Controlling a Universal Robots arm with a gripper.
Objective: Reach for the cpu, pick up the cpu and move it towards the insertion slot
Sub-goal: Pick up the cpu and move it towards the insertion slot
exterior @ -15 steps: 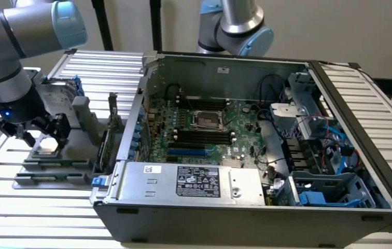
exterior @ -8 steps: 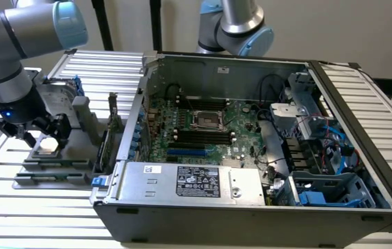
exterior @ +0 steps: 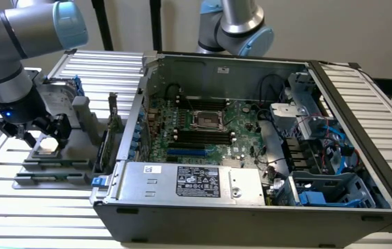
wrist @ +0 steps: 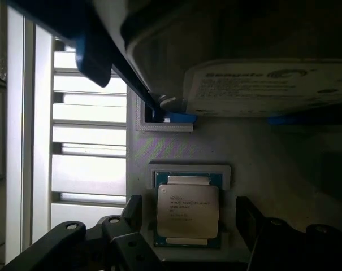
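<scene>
Open computer case [exterior: 251, 218]: insertion slot [exterior: 207, 119] on the board, silvery frame, dark centre. Grey holder [wrist: 176, 147] outside it, at the exterior view's left: labelled hard drive [wrist: 261, 90]; cpu [wrist: 187, 212] flat in its recess, silver printed lid, greenish rim. Gripper [wrist: 189, 210] released, fingers straddling the cpu, apart from it.

Plain beige wall [exterior: 362, 31] behind slatted white table [exterior: 44, 218]

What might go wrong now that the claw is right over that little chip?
The claw is open astride the cpu, touching neither side; an uneven squeeze might tilt it in its holder. The hard drive sits close by, so the claw might bump it. The insertion slot lies inside the case, whose wall the chip might clip.
</scene>
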